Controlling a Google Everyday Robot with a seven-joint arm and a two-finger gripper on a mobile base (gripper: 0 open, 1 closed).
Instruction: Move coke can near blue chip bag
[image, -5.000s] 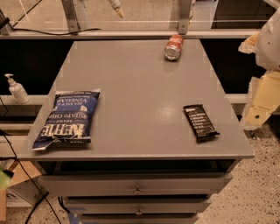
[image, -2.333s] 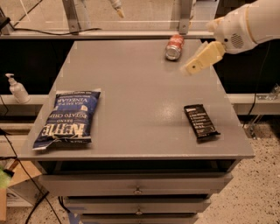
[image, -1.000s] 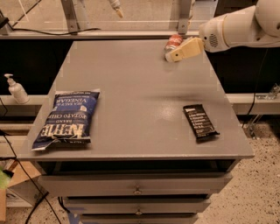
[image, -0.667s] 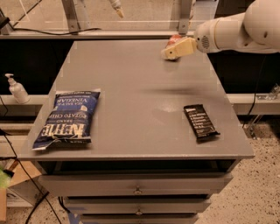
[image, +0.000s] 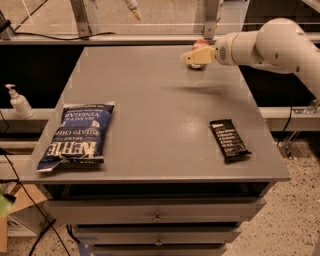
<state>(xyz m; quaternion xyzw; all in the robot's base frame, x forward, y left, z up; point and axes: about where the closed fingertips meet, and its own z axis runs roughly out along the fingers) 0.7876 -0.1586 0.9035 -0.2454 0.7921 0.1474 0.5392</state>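
The coke can (image: 200, 45) lies at the far edge of the grey table (image: 150, 100), mostly hidden behind my gripper; only a bit of red and the silver end show. My gripper (image: 192, 58), cream-coloured, reaches in from the right on a white arm (image: 270, 42) and sits right in front of and over the can. The blue chip bag (image: 77, 134) lies flat near the front left corner of the table, far from the can and the gripper.
A black snack bar wrapper (image: 229, 139) lies near the front right of the table. A white pump bottle (image: 18, 101) stands on a ledge to the left. Drawers (image: 157, 217) sit under the tabletop. A glass rail with metal posts runs behind the table.
The arm swung in from the right and moved down and left to the can at the far edge. The can, bag and wrapper have not moved.
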